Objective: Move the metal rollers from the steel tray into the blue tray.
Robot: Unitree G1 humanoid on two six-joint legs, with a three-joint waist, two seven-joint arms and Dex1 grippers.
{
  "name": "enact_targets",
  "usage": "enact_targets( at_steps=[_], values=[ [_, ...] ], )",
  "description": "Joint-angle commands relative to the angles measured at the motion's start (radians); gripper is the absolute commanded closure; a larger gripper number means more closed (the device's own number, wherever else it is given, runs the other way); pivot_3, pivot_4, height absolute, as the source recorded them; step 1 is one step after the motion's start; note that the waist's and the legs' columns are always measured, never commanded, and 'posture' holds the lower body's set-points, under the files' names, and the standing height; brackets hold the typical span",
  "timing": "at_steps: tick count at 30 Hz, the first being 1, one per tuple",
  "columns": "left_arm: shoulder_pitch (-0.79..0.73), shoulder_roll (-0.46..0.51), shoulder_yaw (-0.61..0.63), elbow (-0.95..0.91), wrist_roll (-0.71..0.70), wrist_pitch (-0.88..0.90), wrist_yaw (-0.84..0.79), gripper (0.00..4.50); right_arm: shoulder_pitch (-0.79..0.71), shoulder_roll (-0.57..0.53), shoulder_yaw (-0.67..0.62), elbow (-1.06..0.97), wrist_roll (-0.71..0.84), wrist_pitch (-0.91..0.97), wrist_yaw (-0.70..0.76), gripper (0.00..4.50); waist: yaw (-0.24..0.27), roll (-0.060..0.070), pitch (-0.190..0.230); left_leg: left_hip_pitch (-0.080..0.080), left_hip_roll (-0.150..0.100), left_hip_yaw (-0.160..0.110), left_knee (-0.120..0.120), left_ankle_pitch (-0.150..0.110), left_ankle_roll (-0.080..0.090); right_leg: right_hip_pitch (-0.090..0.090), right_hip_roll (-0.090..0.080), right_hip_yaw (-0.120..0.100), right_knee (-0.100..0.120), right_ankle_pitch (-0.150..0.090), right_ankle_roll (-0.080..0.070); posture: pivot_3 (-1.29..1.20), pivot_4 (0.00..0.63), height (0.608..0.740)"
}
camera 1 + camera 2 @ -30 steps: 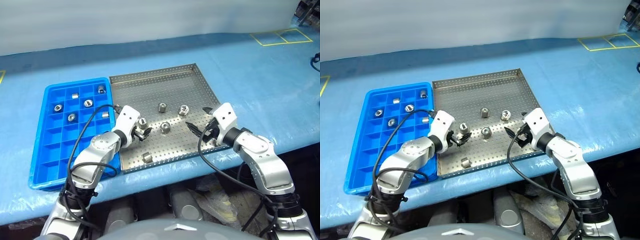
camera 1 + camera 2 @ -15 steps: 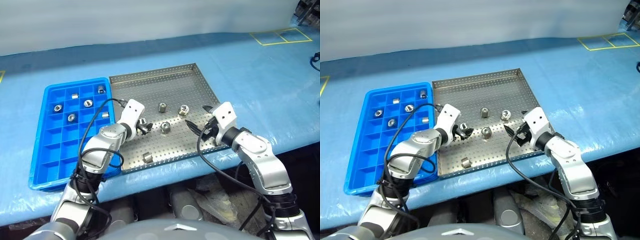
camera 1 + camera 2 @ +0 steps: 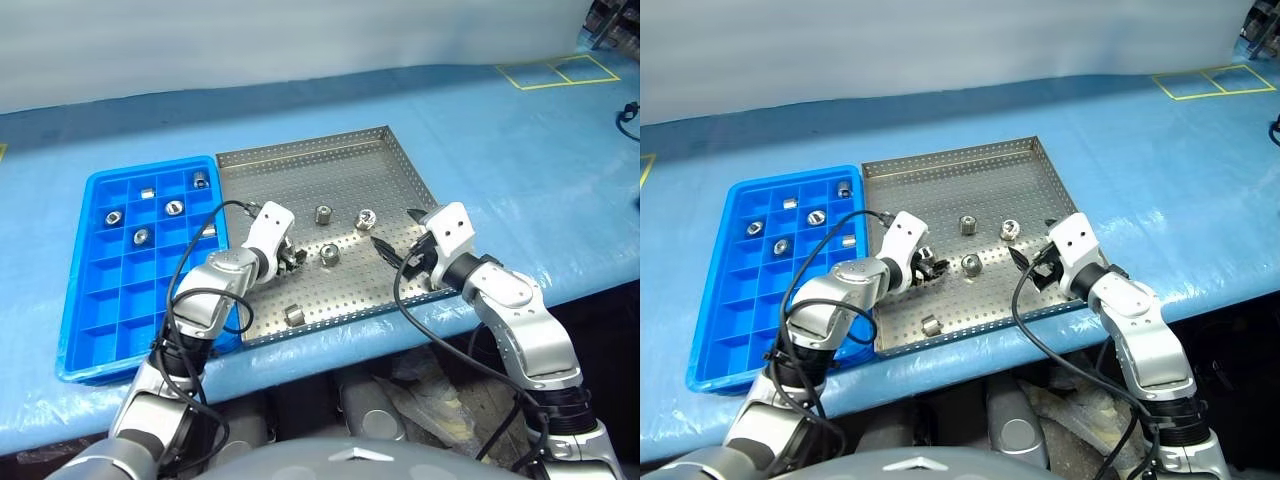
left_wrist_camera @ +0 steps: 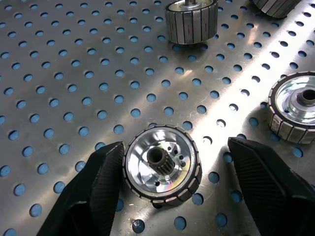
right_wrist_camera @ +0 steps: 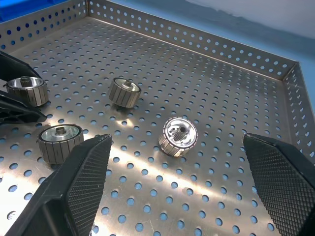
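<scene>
The steel tray [image 3: 300, 180] lies mid-table with the blue tray [image 3: 100, 300] against its left side. Several metal rollers rest on the perforated floor: one [image 3: 324, 213], another [image 3: 366, 217], a third [image 3: 331, 254] and one near the front rim [image 3: 294, 315]. My left gripper [image 3: 290, 258] straddles a further roller [image 4: 162, 169]. One of its fingers [image 4: 98, 187] touches that roller and the other stands apart, so it is open. My right gripper [image 3: 398, 232] hovers open over the tray's right part, facing a roller [image 5: 178, 136]. Several rollers, such as one [image 3: 174, 207], sit in the blue tray's far compartments.
Blue sheeting [image 3: 520, 150] covers the table around both trays. Yellow tape squares [image 3: 555, 72] mark the far right corner. The table's front edge runs just below the steel tray's front rim [image 3: 330, 328]. Black cables loop from both wrists.
My left gripper has reached forward and down over the roller by the steel tray's left side, and its jaws have narrowed around it. The right gripper has stayed put.
</scene>
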Motion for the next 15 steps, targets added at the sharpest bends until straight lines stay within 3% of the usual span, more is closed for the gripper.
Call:
enact_targets(
  at_steps=[1, 4, 7, 15],
  values=[
    [-0.002, -0.008, -0.007, 0.002, 0.0, -0.006, -0.009, 1.27, -0.001, 0.0, -0.02, -0.028, -0.003, -0.028, -0.004, 0.0, 0.0, 0.0, 0.0, 0.0, 0.0, 0.0, 0.0, 0.0, 0.0, 0.0, 0.0, 0.0, 0.0, 0.0, 0.0, -0.29, 0.15, 0.74],
    [0.0, -0.009, -0.006, -0.003, 0.0, -0.009, -0.01, 1.27, -0.002, 0.0, -0.02, -0.026, -0.005, -0.031, -0.005, 0.0, -0.001, 0.0, 0.0, 0.0, 0.0, 0.0, 0.0, 0.0, 0.0, 0.0, 0.0, 0.0, 0.0, 0.0, 0.0, -0.29, 0.15, 0.74],
    [0.005, -0.01, 0.005, -0.008, 0.0, -0.012, -0.003, 2.15, -0.004, 0.0, -0.019, -0.026, -0.006, -0.031, -0.006, 0.0, -0.002, 0.0, 0.0, 0.0, 0.0, 0.0, 0.0, 0.0, 0.0, 0.0, 0.0, 0.0, 0.0, 0.0, 0.0, -0.29, 0.15, 0.74],
    [0.016, -0.009, 0.026, -0.031, -0.002, -0.019, -0.001, 2.15, -0.005, -0.001, -0.015, -0.026, -0.014, -0.029, -0.01, 0.0, -0.005, 0.0, 0.0, 0.0, 0.0, 0.001, 0.0, 0.0, 0.0, 0.0, 0.0, 0.001, 0.0, 0.0, 0.0, -0.29, 0.15, 0.74]
  ],
)
